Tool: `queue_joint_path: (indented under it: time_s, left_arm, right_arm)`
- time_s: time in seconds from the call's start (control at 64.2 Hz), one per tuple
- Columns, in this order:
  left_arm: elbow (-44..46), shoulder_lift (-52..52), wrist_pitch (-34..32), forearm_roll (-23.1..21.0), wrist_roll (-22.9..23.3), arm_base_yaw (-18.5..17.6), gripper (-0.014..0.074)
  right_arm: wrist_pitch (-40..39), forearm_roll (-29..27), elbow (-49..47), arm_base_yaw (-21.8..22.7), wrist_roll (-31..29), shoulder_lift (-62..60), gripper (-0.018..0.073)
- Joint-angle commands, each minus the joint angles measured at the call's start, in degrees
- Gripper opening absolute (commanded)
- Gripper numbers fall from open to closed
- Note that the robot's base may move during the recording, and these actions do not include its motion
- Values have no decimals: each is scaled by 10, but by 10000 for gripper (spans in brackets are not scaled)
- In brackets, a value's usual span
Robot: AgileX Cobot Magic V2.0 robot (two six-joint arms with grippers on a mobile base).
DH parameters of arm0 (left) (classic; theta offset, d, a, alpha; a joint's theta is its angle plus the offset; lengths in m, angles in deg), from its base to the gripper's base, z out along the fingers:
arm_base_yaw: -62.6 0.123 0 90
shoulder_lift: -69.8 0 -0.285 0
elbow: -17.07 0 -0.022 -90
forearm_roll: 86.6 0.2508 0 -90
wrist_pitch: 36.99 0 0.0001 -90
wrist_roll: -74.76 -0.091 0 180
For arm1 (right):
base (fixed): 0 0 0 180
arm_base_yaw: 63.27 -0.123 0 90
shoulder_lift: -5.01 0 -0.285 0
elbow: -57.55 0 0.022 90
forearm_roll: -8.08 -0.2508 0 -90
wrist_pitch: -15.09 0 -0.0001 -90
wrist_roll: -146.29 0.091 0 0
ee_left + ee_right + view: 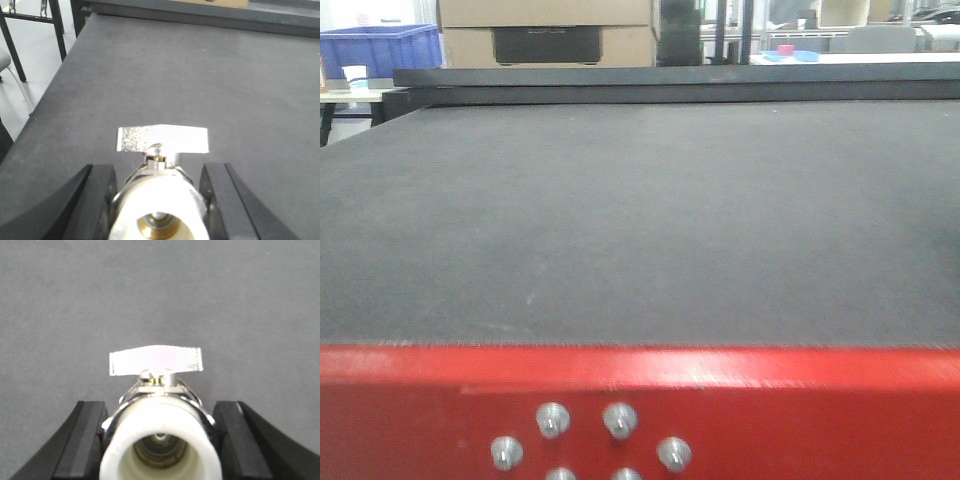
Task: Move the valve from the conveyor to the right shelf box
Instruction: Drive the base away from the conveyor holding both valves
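In the left wrist view a chrome valve (159, 192) with a white threaded end and a flat silver handle (162, 139) sits between the black fingers (97, 200) of my left gripper (157, 207), which is shut on its body. The right wrist view shows a second, similar valve (160, 440) gripped the same way by my right gripper (161, 442). Both are held over the dark grey conveyor (640, 220), whose belt fills the right wrist view. In the front view there are no arms or valves. The right shelf box is out of view.
A red frame bar with several bolts (640, 400) runs along the belt's near edge. Beyond the far rail stand a blue crate (380, 48), cardboard boxes (545, 30) and a white cup (355, 78). Floor and black table legs (57, 35) lie past the belt's left edge.
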State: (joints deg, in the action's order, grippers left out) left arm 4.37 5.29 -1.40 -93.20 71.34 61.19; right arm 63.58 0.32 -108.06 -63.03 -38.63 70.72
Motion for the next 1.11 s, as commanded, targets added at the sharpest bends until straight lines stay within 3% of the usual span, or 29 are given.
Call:
queue_joint_path:
  time_s: [0.0,0.545,1.09]
  left_arm:
    - [7,6,-30,-7,0,1,-111]
    - [7,6,-28,-7,0,1,-111]
    - [7,6,-25,-7,0,1,-111]
  right_arm:
    - [-60,3,-8,3,-4,-9,-165]
    - [-123,3,-8,3,-4,-9,-165]
    - [-129,3,-8,3,-4,-9,-165]
